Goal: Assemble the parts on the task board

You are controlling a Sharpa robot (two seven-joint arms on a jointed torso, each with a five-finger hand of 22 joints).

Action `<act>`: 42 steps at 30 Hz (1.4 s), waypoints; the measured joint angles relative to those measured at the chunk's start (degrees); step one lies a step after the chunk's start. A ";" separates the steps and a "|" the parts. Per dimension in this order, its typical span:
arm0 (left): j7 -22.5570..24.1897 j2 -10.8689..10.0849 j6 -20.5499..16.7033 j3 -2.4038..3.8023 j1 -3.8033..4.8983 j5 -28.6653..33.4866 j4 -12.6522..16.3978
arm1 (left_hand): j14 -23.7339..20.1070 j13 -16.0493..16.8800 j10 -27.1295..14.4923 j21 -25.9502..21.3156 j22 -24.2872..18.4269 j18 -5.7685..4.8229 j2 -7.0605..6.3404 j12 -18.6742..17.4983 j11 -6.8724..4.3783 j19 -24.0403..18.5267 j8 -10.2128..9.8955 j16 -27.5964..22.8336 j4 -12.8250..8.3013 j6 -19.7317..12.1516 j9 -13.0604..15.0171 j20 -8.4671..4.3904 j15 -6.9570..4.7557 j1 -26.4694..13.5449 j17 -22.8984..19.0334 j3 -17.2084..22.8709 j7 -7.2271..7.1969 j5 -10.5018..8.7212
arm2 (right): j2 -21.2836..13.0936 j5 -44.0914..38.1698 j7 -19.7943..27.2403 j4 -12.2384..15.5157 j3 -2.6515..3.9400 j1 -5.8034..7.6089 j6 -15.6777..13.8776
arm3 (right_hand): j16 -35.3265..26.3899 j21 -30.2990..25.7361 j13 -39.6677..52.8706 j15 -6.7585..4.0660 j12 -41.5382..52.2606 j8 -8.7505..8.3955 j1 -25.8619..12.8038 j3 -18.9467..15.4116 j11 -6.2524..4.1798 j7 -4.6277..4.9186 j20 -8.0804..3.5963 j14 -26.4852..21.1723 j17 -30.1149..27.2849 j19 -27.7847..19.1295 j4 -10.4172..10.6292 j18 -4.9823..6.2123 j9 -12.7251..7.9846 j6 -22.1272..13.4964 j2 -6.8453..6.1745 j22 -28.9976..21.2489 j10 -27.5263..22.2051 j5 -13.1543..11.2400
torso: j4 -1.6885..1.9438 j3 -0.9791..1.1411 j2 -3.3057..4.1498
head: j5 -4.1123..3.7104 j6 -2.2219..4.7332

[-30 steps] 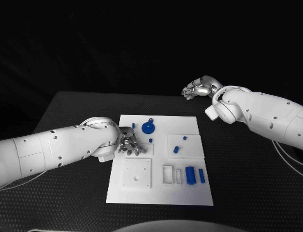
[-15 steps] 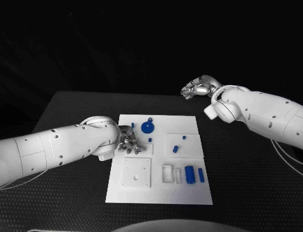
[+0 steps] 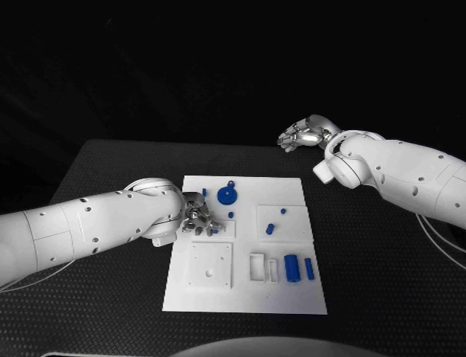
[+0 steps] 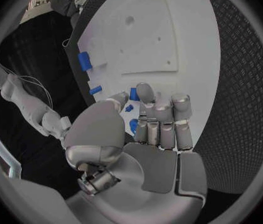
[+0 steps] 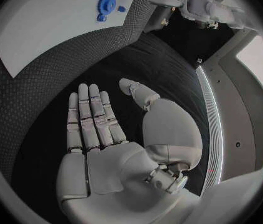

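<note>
Lying lengthwise away from the robot, the white task board (image 3: 249, 245) is seen mid-table with blue parts on it: a gear (image 3: 227, 197) at its far end and a bar (image 3: 293, 268) in the near corner. The left hand (image 3: 198, 221) is held over the board's left edge, fingers curled, though whether a small blue part is pinched cannot be told. The right hand (image 3: 302, 137) is raised beyond the table's far edge, fingers released and holding nothing.

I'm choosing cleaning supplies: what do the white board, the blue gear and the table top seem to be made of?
Board: probably matte plastic, flat white with crisp cut recesses. Gear: likely moulded or printed plastic, uniform saturated blue. Table top: looks like a black rubbery or woven mat, with a fine repeating texture.
</note>
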 measured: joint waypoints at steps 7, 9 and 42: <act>0.10 0.12 -0.03 0.00 -0.05 0.89 -0.11 | -0.19 0.31 0.00 0.00 -0.01 0.00 0.49 0.00 0.00 0.00 0.13 0.40 -4.57 0.22 0.19 0.00 -0.18 3.47 0.27 -0.11 0.21 8.07 | -0.05 0.01 -0.01 -0.03 0.00 0.00 0.01 | 0.00 0.00 0.00 0.00 0.00 0.00 0.00 0.00 0.00 0.00 0.00 0.00 0.00 0.00 0.00 0.00 -0.06 0.00 0.00 0.00 0.00 0.00 | -0.02 0.00 0.00 | -0.05 -0.04; 0.11 0.10 -0.07 0.00 -0.09 1.36 -0.18 | -0.20 0.42 0.00 0.00 -0.01 0.00 0.40 0.00 0.00 0.00 0.68 0.40 -6.17 0.62 0.37 0.00 -0.19 3.85 0.40 0.06 0.04 9.09 | -0.04 0.01 -0.01 -0.03 0.00 0.00 0.01 | 0.00 0.00 0.00 0.00 0.00 0.00 0.00 0.00 0.00 0.00 0.00 0.00 0.00 0.00 0.00 0.01 -0.05 0.00 0.00 0.00 0.00 0.00 | -0.02 0.00 0.01 | -0.08 -0.05; 1.65 -0.39 -3.51 0.25 -0.40 9.50 -0.79 | 0.07 0.22 2.76 1.15 -0.03 -0.92 8.18 0.39 -1.12 1.87 6.48 1.73 -22.40 3.87 4.74 -0.60 0.04 -9.74 0.43 4.95 -1.05 16.36 | -0.09 0.13 0.02 -0.11 0.00 -0.35 0.06 | 0.00 -0.23 0.00 0.00 0.00 0.00 0.00 0.00 0.00 0.00 0.00 0.00 -0.01 0.00 0.00 0.00 -0.04 0.00 0.00 0.16 0.00 0.22 | -0.04 0.04 0.03 | -0.14 -0.15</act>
